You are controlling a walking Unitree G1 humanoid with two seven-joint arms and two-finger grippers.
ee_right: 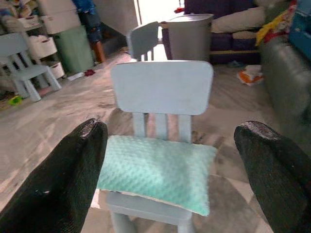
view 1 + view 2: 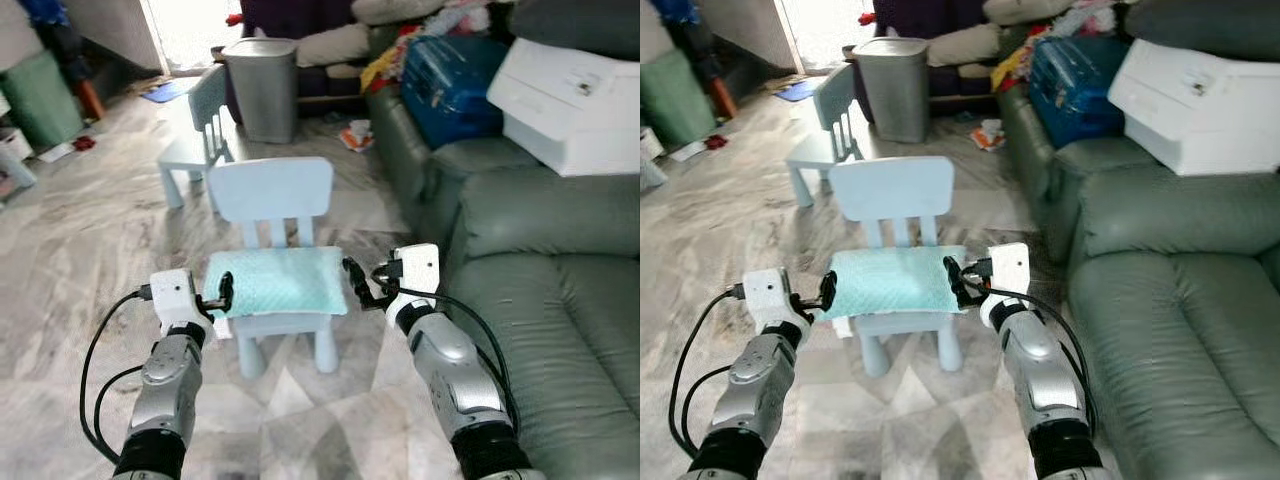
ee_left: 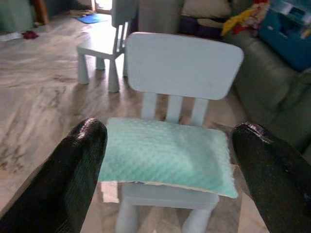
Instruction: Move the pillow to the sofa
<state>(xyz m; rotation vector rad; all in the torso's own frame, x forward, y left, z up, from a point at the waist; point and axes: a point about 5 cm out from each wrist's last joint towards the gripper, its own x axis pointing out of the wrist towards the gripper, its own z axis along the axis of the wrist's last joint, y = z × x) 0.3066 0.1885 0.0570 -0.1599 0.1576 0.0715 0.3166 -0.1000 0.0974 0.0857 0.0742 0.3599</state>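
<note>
A mint-green dotted pillow [image 2: 277,280] lies flat on the seat of a small pale-blue child's chair [image 2: 271,192] in front of me. My left gripper [image 2: 222,291] sits at the pillow's left edge, open. At the pillow's right edge is my right gripper [image 2: 356,283], also open. Both wrist views look over the pillow [image 3: 167,155] [image 1: 155,170] between spread black fingers [image 3: 80,160] [image 1: 73,160], nothing held. The grey-green leather sofa [image 2: 540,290] stands to my right.
A white box [image 2: 575,90] and a blue suitcase [image 2: 450,85] lie on the sofa's far cushions. A second pale-blue chair [image 2: 200,130] and a grey bin [image 2: 262,88] stand behind the first chair. Marble floor [image 2: 80,240] spreads to the left.
</note>
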